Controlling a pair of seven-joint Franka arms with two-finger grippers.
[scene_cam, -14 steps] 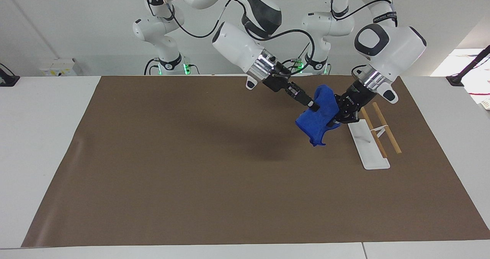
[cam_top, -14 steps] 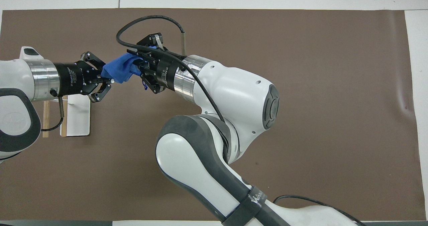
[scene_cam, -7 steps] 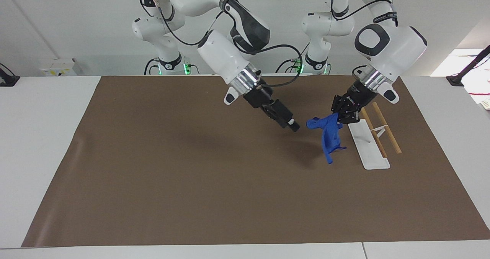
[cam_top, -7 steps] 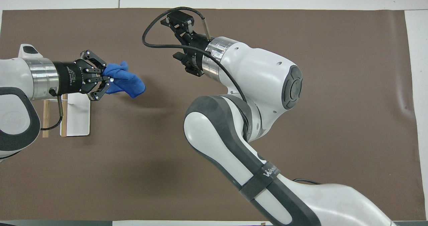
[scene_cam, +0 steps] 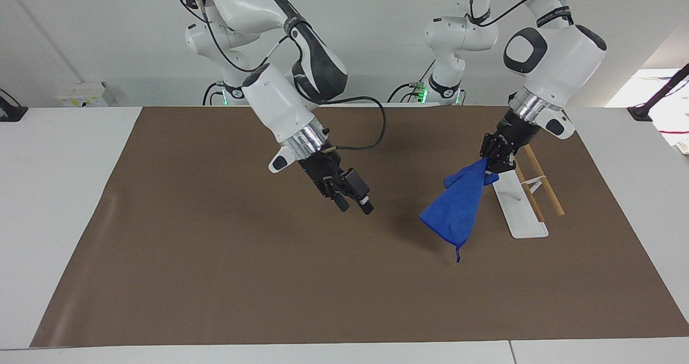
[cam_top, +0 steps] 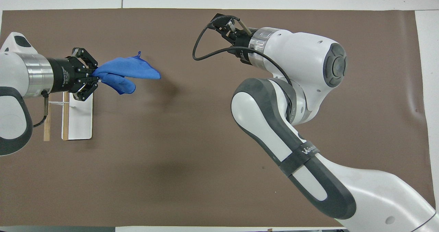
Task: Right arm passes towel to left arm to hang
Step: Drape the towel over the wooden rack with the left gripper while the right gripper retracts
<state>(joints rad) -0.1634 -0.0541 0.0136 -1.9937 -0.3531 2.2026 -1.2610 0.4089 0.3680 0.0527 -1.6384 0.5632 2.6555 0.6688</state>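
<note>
The bright blue towel point(scene_cam: 456, 209) hangs in the air by one corner, spread into a triangle with its thin loop at the lowest tip. My left gripper point(scene_cam: 492, 162) is shut on that top corner, over the mat beside the rack. In the overhead view the towel point(cam_top: 127, 72) spreads out from the left gripper point(cam_top: 95, 77) toward the middle of the table. My right gripper point(scene_cam: 355, 207) is open and holds nothing. It hangs over the middle of the brown mat, well apart from the towel.
A rack point(scene_cam: 521, 205) with a white base plate and two wooden rods lies on the mat under the left wrist, toward the left arm's end. The brown mat point(scene_cam: 242, 278) covers most of the white table. My two arms with green base lights point(scene_cam: 261, 96) stand at the robots' end.
My right gripper opened, let go of the towel and drew back toward the right arm's end. The towel fell open and now hangs from the left gripper alone.
</note>
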